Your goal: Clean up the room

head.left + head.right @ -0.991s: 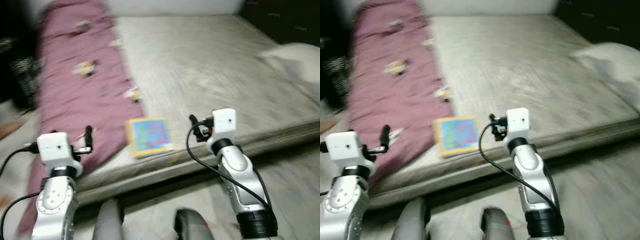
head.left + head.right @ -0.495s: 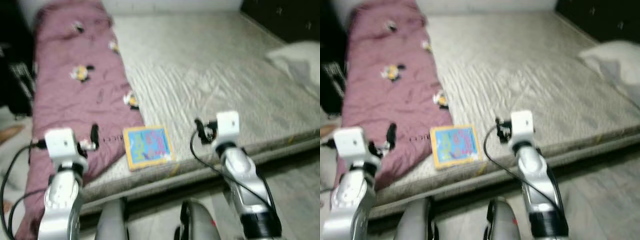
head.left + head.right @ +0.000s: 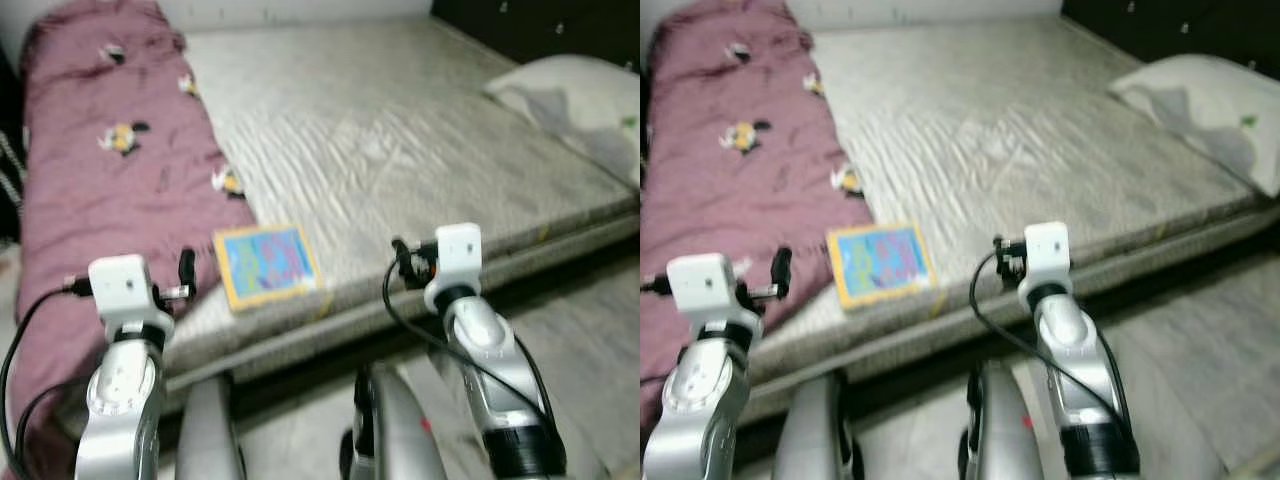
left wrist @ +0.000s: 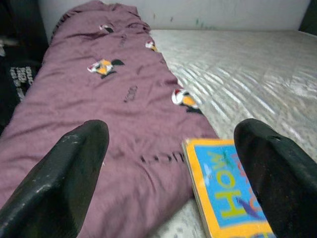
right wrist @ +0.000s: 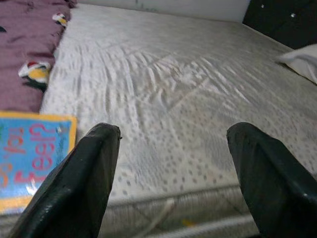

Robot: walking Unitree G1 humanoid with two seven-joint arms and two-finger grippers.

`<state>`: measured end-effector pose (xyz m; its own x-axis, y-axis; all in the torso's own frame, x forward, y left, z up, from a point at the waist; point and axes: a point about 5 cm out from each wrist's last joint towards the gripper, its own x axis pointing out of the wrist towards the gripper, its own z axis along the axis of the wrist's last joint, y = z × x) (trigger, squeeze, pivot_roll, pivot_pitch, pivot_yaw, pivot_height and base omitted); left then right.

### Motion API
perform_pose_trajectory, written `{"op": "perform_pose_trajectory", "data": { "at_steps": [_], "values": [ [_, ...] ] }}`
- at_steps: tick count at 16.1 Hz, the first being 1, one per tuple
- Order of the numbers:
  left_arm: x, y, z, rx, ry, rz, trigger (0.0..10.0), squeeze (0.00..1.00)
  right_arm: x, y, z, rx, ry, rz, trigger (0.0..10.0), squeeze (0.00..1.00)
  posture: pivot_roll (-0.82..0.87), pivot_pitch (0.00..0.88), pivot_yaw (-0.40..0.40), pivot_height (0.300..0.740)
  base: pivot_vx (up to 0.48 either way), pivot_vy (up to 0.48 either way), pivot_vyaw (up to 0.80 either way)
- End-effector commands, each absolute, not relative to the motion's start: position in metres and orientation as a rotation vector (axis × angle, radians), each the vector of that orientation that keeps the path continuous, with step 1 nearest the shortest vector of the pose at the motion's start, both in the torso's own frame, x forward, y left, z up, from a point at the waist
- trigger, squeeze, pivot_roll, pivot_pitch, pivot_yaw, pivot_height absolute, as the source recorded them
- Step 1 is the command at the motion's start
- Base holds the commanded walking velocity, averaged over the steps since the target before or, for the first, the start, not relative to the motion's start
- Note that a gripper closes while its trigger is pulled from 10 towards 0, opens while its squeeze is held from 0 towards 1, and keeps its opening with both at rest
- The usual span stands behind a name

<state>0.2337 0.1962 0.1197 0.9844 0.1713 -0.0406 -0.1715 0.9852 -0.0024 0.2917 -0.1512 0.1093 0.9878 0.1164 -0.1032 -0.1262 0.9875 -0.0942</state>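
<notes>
Both jaws are standing wide, nothing btwn them. Left gripper (image 4: 171, 173) is hovering at lower left of the frame over the purple blanket (image 3: 95, 170); right gripper (image 5: 171, 176) is hanging lower centre-right, over the mattress (image 3: 400, 130) edge. Book (image 3: 264, 265), yellow-bordered w/ blue cover, is lying flat at frame centre near the mattress edge, just beside the blanket, btwn the two grippers and apart from both. White pillow (image 3: 580, 95) is resting upper right. Pale floor (image 3: 590, 330) is showing lower right, dark furniture (image 3: 540, 25) at top right.
</notes>
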Motion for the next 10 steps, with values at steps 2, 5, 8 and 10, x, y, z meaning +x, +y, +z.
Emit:
{"op": "perform_pose_trajectory", "data": {
  "at_steps": [2, 5, 8, 10],
  "values": [
    [0.237, 0.200, 0.119, -0.018, 0.050, 0.194, 10.0, 0.00, 0.292, -0.156, 0.111, -0.099, 0.100, 0.100, 10.0, 0.00, -0.01, 0.077, -0.055, 0.542, 0.000, 0.000, 0.00],
    [0.241, 0.218, 0.115, -0.064, 0.073, 0.256, 10.0, 0.00, 0.286, -0.162, 0.113, -0.119, 0.100, 0.110, 10.0, 0.00, -0.02, 0.085, -0.058, 0.542, 0.000, 0.000, 0.00],
    [0.255, 0.230, 0.107, -0.092, 0.125, 0.276, 10.0, 0.00, 0.275, -0.171, 0.114, -0.122, 0.112, 0.100, 10.0, 0.00, -0.05, 0.123, -0.053, 0.532, 0.000, 0.000, 0.00],
    [0.268, 0.228, 0.106, -0.106, 0.136, 0.266, 10.0, 0.00, 0.267, -0.175, 0.114, -0.126, 0.126, 0.080, 10.0, 0.00, -0.08, 0.150, -0.046, 0.502, 0.000, 0.000, 0.00]
  ]
}}
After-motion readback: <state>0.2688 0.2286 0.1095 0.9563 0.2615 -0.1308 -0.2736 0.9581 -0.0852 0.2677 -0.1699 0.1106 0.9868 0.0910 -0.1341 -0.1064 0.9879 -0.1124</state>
